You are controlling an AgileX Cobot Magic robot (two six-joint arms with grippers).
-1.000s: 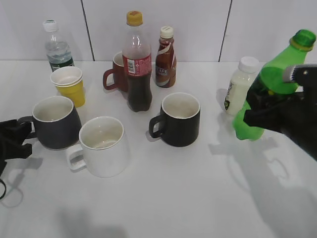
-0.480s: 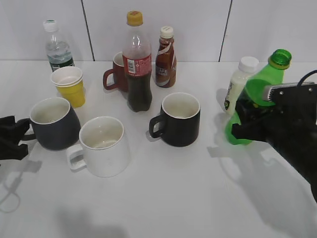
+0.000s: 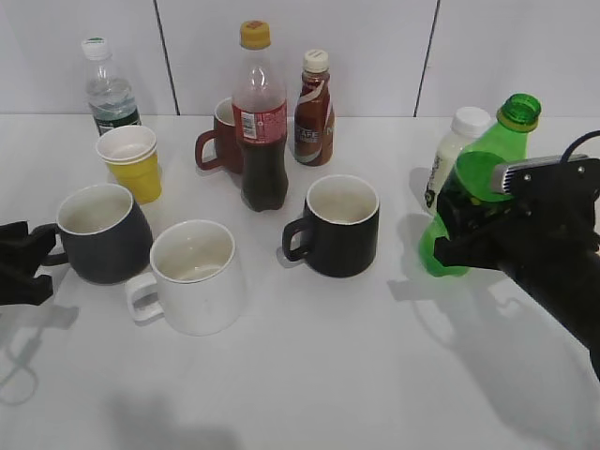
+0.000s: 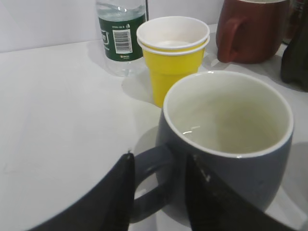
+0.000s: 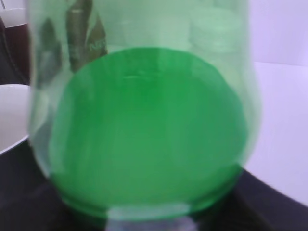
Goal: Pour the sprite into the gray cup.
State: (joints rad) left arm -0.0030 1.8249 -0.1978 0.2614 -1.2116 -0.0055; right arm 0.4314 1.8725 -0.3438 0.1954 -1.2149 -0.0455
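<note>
The sprite (image 3: 478,178), a translucent green bottle, is held tilted in my right gripper (image 3: 469,230), neck up and to the right, at the right of the table. It fills the right wrist view (image 5: 144,125), where my right gripper (image 5: 149,209) is shut round its lower body. The gray cup (image 3: 101,232) stands at the left, cream inside, apparently empty. My left gripper (image 3: 36,262) is open, with its fingers on either side of the cup's loop handle (image 4: 154,173). The left wrist view shows the cup (image 4: 231,144) close up and the left gripper (image 4: 159,192).
A white mug (image 3: 192,277) stands just right of the gray cup and a black mug (image 3: 339,225) in the middle. Behind are a cola bottle (image 3: 261,122), brown mug (image 3: 220,141), coffee bottle (image 3: 314,98), yellow paper cup (image 3: 131,161), water bottle (image 3: 108,89) and white bottle (image 3: 455,155).
My right gripper has carried the sprite leftward and a little lower, toward the black mug. My left gripper has hardly moved, still by the gray cup's handle.
</note>
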